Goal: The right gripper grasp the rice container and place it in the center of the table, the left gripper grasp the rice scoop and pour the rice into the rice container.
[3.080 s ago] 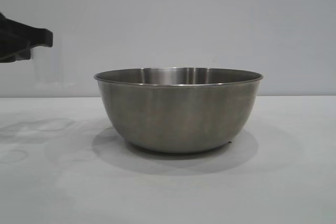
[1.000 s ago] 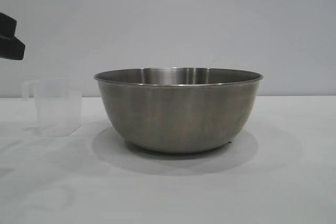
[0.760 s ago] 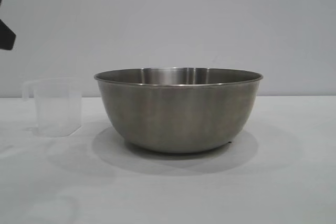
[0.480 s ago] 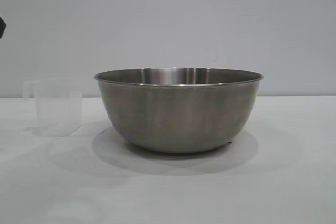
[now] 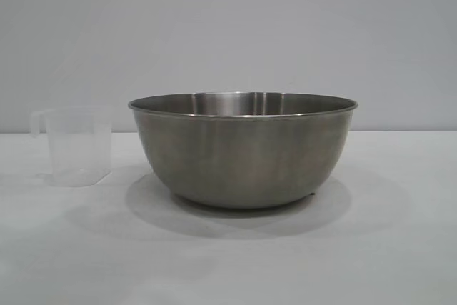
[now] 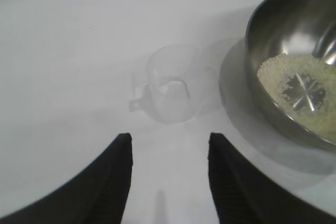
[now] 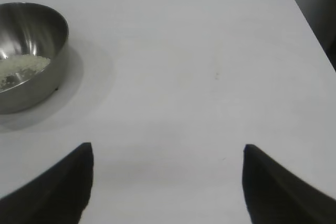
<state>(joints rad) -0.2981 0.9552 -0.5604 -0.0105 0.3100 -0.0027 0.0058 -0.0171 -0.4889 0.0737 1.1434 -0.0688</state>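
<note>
The left gripper (image 6: 169, 148) hangs above the table (image 6: 63, 51) with fingers spread, holding nothing. Just ahead of its tips the cup (image 6: 170, 93) stands upright and empty. Beyond, the bowl (image 6: 262, 51) holds the rice (image 6: 273, 72). The right gripper (image 7: 168, 156), spread wide, hangs well apart from the bowl.

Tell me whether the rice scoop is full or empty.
Empty. The rice scoop stands upright, clear inside; the rice lies in the rice container.
</note>
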